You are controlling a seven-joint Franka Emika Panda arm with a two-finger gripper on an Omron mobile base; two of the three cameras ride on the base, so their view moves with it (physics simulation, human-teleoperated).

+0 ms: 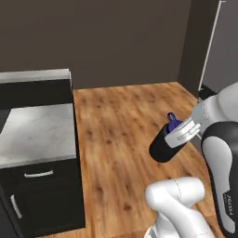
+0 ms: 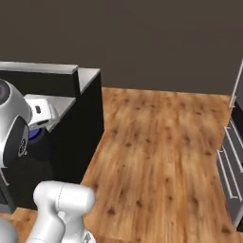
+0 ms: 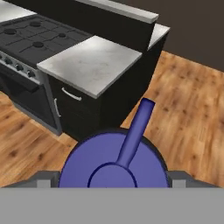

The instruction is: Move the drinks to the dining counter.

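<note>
A wide black bottle (image 1: 161,145) with a blue cap (image 1: 174,122) hangs tilted in the air over the wooden floor, one of the drinks. My gripper (image 1: 180,135) is shut on it just under the cap. In the hand view the blue cap (image 3: 113,162) with its raised loop handle sits between the two fingertips (image 3: 43,179). In the right base view the cap (image 2: 34,135) shows below the white hand (image 2: 42,111), in front of the dark cabinet. The dining counter is partly in view.
A marble worktop (image 1: 39,132) on dark cabinets stands to the left, with a black gas stove (image 3: 35,39) beyond it. Wooden floor (image 2: 156,156) stretches ahead to a dark wall. Grey drawers (image 2: 231,161) line the right edge.
</note>
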